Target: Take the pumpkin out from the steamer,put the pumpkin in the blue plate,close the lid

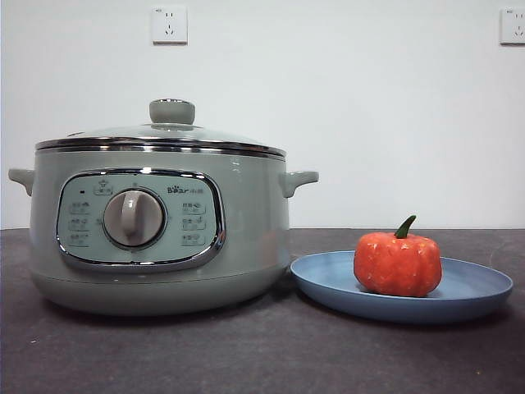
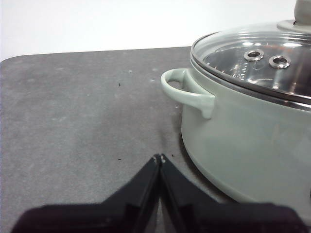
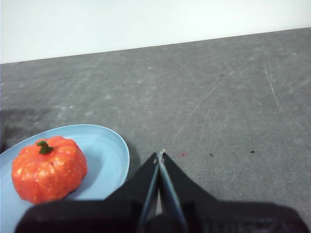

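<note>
1. The left hand (image 2: 160, 157) hangs low over the bare dark bench (image 2: 73, 121), its two black jaws pressed together on nothing, just beside the steamer (image 2: 243, 145) and short of its near side handle (image 2: 187, 92).
2. The right hand (image 3: 161, 153) is likewise pinched together and empty, over the bench beside the blue plate (image 3: 109, 155) and apart from its rim.
3. The lid (image 1: 160, 135) sits level on the steamer, its chrome rim seated all round and its green knob (image 1: 171, 111) upright.
4. The glass lid has two metal-ringed holes (image 2: 267, 57); the inside is hard to make out.
5. The pumpkin (image 1: 398, 263) rests upright in the blue plate, stem up, touching nothing else.
6. The plate lies on the bench right beside the steamer's base; from the front neither arm is in sight.
7. The left wrist view cuts off the steamer's far side.
</note>
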